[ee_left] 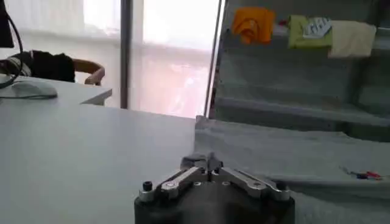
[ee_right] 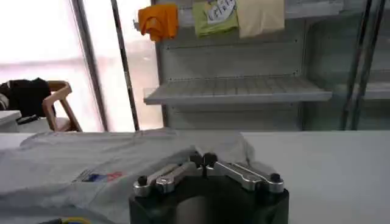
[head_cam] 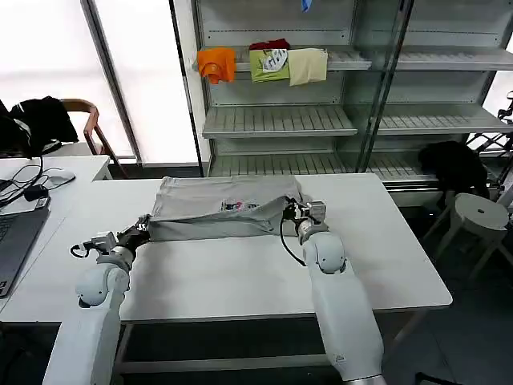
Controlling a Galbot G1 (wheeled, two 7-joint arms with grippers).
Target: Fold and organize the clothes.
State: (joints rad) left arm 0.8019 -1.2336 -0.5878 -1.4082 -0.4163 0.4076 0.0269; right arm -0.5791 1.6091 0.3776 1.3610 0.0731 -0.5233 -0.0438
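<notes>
Left gripper (head_cam: 145,224): low over white table (head_cam: 240,273), at T-shirt's near-left corner, fingers pressed together on the fabric edge. Left wrist view shows same, jaws closed at (ee_left: 209,163) w/ cloth nipped at the tip.

T-shirt (head_cam: 224,207): light grey, lying on far half of table, centre. Near hem lifted off the surface and stretched taut btwn both grippers; far part lies flat. Small multicoloured print faces up, near the middle. Seen also in wrist views (ee_left: 286,155), (ee_right: 91,164).

Right gripper (head_cam: 290,210): at near-right corner of T-shirt, fingers pinched shut on fabric; right wrist view confirms, jaws meeting at (ee_right: 205,160) w/ cloth bunched there.

Behind table: metal shelf unit (head_cam: 280,120), carrying orange (head_cam: 216,64), green (head_cam: 269,64) and cream (head_cam: 308,66) folded garments on upper shelf.
</notes>
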